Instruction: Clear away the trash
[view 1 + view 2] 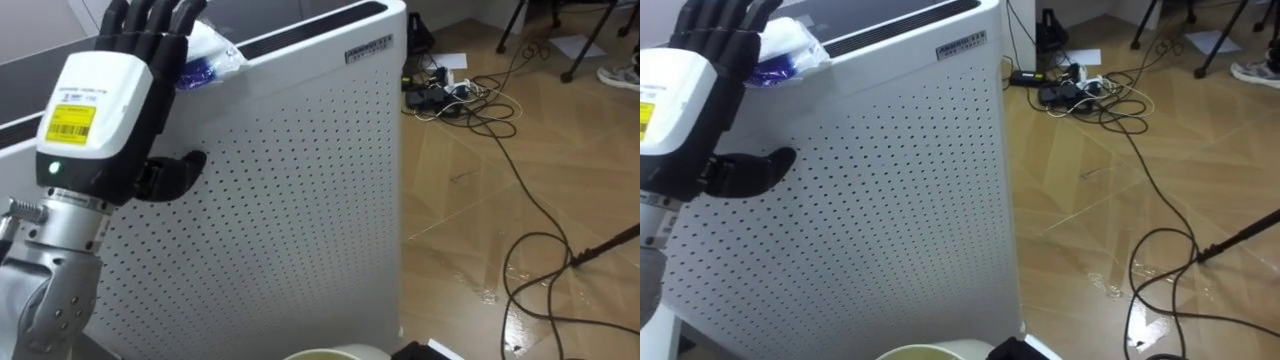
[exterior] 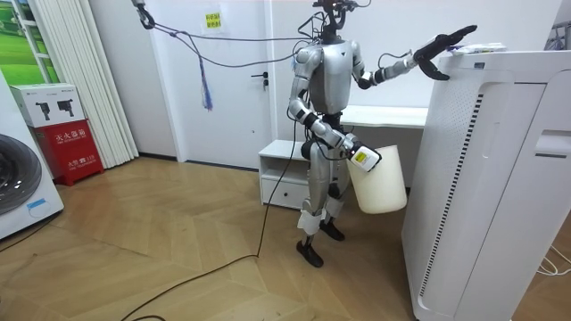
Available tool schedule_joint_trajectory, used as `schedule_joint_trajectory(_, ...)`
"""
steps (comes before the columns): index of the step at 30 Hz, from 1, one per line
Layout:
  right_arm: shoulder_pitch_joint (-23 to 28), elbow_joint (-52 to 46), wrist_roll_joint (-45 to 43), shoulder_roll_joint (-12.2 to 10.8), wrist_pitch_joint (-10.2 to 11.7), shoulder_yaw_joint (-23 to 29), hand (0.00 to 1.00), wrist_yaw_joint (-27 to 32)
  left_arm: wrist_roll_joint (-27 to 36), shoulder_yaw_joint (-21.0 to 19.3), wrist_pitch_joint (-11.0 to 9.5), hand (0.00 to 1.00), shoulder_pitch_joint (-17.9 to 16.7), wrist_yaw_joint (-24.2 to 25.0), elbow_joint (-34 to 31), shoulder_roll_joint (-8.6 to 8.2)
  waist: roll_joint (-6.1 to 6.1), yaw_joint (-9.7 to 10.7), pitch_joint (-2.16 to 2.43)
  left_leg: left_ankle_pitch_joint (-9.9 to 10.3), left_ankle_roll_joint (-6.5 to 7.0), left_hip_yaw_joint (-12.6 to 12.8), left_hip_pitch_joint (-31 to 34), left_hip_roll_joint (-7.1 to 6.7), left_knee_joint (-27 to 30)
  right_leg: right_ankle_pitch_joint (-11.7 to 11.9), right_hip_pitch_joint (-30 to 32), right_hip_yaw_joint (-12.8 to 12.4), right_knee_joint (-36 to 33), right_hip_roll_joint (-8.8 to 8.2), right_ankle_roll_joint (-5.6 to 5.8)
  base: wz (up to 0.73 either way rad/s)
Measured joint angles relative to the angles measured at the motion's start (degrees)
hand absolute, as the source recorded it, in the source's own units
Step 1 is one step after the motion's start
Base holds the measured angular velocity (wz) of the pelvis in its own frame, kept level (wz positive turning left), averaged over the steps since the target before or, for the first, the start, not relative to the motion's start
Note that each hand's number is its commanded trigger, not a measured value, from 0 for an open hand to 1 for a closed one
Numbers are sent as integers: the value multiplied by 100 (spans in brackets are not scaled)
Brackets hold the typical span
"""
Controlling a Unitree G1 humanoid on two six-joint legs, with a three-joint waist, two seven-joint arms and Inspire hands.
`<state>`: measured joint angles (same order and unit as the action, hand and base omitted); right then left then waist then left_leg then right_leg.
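Beside a tall white purifier, the robot raises its left hand to the top edge, fingers straight and spread wide, thumb out to the side, holding nothing. The garbage, a crumpled clear-and-blue wrapper, lies on the purifier's top at the near left, just beside the fingertips; we cannot tell whether they touch it. We judge the step in hand to be the grasp. The hand should come a little further over the edge so that fingers and thumb close round the wrapper from both sides. A straight-fingered push could slide so light a scrap toward the dark slot behind it or off the top. A white bucket hangs at the right hand, low in front of the robot's waist, and we cannot tell how that hand grips it. Its rim shows at the near edge of the eye views, below the purifier, but what it holds is hidden from us. Cables trail over the wooden floor to the right.
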<state>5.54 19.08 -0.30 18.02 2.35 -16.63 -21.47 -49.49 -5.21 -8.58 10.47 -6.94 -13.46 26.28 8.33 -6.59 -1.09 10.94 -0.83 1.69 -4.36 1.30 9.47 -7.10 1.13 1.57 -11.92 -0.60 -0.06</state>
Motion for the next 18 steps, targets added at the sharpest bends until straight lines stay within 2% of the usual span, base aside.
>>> schedule_joint_trajectory(3,0,-1,0,22,-6,-3,100,-16,19,-33,7,0,0,52,38,19,15,-9,11,0,0,4,-26,-1,0,-2,-12,-2,-21,-1,1,0)
schedule_joint_trajectory(5,-2,-1,0,37,-6,-3,100,-19,27,-33,31,0,0,139,46,140,21,-17,16,0,1,5,-39,-2,0,-9,-10,-7,-46,-2,0,0)
schedule_joint_trajectory(7,-1,-1,-2,63,-45,-2,100,-34,57,-33,39,0,2,307,64,344,42,-9,31,0,1,-5,-47,-4,4,-9,-21,-1,-53,-4,0,0)
schedule_joint_trajectory(9,1,-1,-25,84,-76,-3,100,-37,66,-33,44,0,32,449,112,402,57,-10,41,-4,8,-15,-48,-4,7,-9,-23,8,-65,-6,0,3)
schedule_joint_trajectory(14,0,-1,-53,133,-135,-3,100,-100,241,-33,168,0,154,806,234,412,95,-16,38,-20,33,-25,-42,-12,6,-16,-3,4,-87,-9,9,2)
schedule_joint_trajectory(18,0,-8,-51,156,-319,-3,100,-134,585,-37,362,0,158,1163,397,479,107,-17,38,-24,39,-11,-36,-23,6,-81,79,-3,-199,-24,2,0)
